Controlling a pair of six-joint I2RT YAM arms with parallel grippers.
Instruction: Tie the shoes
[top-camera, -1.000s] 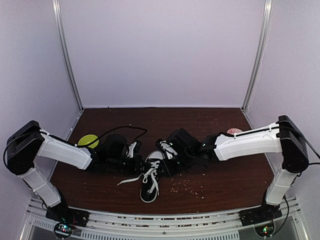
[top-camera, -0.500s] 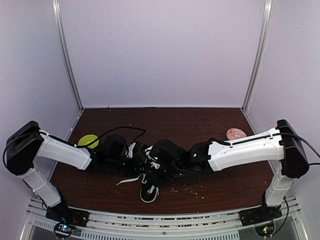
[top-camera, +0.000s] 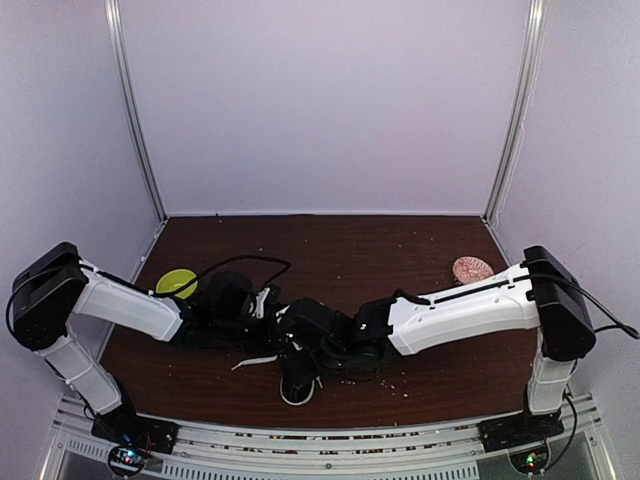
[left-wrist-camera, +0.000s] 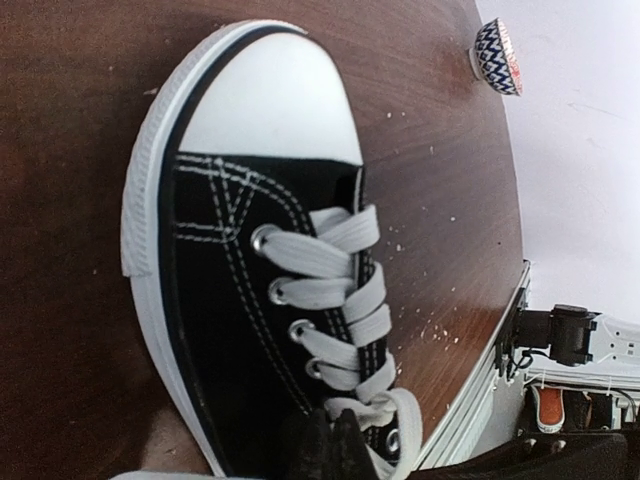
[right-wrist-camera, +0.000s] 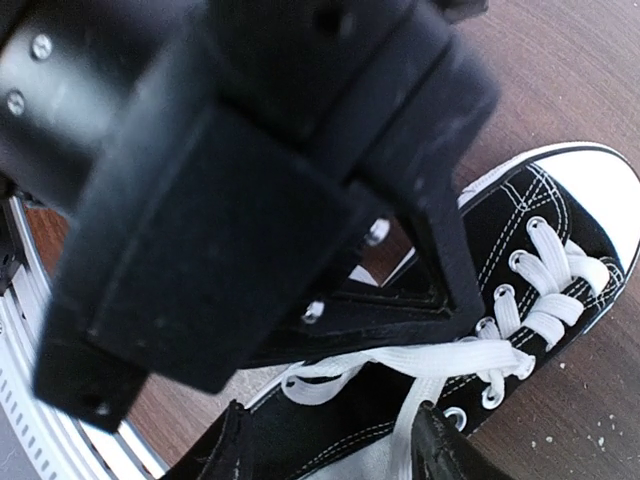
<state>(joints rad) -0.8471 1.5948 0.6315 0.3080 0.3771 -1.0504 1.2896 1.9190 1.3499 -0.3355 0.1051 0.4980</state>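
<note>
The black sneaker (left-wrist-camera: 240, 330) with white toe cap and white laces (left-wrist-camera: 335, 265) lies on the brown table. In the top view only its heel (top-camera: 297, 388) shows under the arms. My left gripper (left-wrist-camera: 333, 432) sits at the top eyelets with its fingers pressed together on a white lace; in the top view it is at the shoe's left (top-camera: 266, 304). My right gripper (right-wrist-camera: 335, 440) hangs wide open over the shoe's opening (right-wrist-camera: 330, 430), astride a lace strand (right-wrist-camera: 400, 362) that runs under the left gripper's body (right-wrist-camera: 250, 200). In the top view the right gripper (top-camera: 300, 350) covers the shoe.
A yellow-green disc (top-camera: 177, 282) lies at the left and a patterned bowl (top-camera: 471, 268) at the right, also in the left wrist view (left-wrist-camera: 497, 57). A black cable (top-camera: 240, 262) loops behind the left arm. Crumbs (top-camera: 385, 378) dot the table. A loose lace end (top-camera: 252, 361) trails left.
My right arm has swung left across the shoe and now covers most of it, its gripper close to the left one. The left arm has barely moved.
</note>
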